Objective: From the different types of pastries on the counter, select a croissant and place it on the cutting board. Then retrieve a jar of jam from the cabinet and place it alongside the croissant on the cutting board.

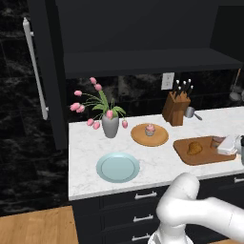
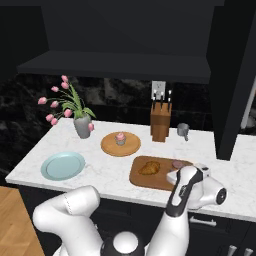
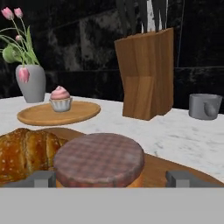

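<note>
On cutting board (image 2: 160, 179): croissant (image 2: 149, 168), jam jar (image 3: 99, 160) between fingertips (image 3: 41, 178).

jar of jam (image 3: 99, 160) body below frame edge

Simulated home kitchen: marble worktop (image 1: 157, 157) over dark drawers (image 1: 138, 209), wall cabinet (image 1: 143, 38), knife block (image 1: 176, 107), wall outlet (image 1: 167, 81).

Arm's folded low, hand right down at the cutting board (image 2: 152, 184)

The gripper (image 3: 109, 178) sits low at the board's right end, fingers spread wide either side of the jar of jam (image 3: 99, 161), not touching it. Elbow bulges up just in front of the board.
</note>
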Robot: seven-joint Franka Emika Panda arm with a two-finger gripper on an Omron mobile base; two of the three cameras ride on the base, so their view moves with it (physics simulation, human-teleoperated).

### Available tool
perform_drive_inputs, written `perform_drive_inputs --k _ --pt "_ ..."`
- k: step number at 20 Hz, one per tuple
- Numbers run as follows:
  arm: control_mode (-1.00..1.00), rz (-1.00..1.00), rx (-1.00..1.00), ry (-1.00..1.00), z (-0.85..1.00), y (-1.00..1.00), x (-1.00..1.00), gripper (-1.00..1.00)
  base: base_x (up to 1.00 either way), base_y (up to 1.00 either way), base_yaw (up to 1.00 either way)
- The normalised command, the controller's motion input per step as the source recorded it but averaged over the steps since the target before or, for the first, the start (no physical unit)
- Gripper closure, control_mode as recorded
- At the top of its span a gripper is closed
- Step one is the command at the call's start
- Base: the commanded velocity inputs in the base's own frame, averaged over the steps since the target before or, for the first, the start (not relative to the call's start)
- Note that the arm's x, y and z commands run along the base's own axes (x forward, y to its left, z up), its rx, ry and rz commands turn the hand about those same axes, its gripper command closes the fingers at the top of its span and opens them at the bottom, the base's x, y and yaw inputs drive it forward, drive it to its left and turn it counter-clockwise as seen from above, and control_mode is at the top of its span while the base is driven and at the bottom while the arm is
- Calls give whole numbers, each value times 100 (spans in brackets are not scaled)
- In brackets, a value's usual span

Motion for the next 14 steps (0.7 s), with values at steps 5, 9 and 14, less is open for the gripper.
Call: perform_drive_inputs --k 5,9,14 --pt "-100 0 1 -1 27 -4 -37 -100 0 0 0" --pt "-100 0 1 -7 56 1 -27 -100 0 0 0" --pt "-100 0 0 -9 75 16 -52 -100 0 0 0"
